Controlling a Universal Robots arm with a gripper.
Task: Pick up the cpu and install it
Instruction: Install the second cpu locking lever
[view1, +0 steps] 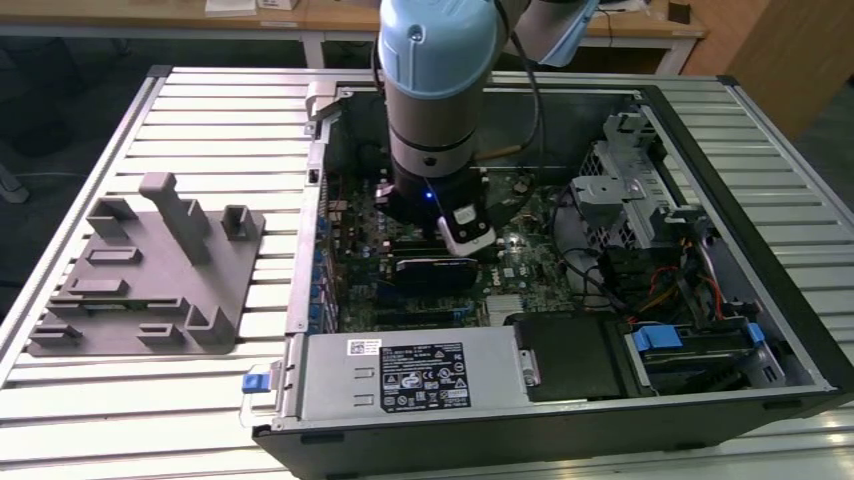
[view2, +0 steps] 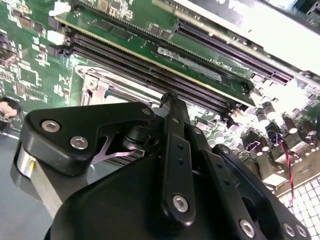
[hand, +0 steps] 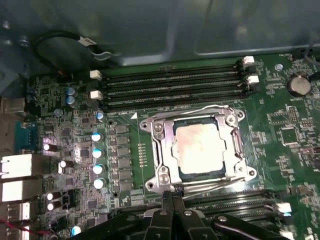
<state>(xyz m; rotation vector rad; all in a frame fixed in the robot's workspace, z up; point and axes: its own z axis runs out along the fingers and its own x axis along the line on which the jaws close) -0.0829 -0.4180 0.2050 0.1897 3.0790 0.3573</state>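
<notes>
CPU (hand: 199, 149) already sits flat in the motherboard (hand: 280, 135) socket, metal frame (hand: 159, 150) around it (latching, can't tell). My gripper (hand: 171, 196) hovers at the socket's edge, fingers pressed together, holding nothing.

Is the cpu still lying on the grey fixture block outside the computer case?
No, in the first wrist view the cpu sits inside the socket frame on the motherboard.

Exterior high overview, 2 wrist close-ups, motherboard (hand: 75, 135) shared
</notes>
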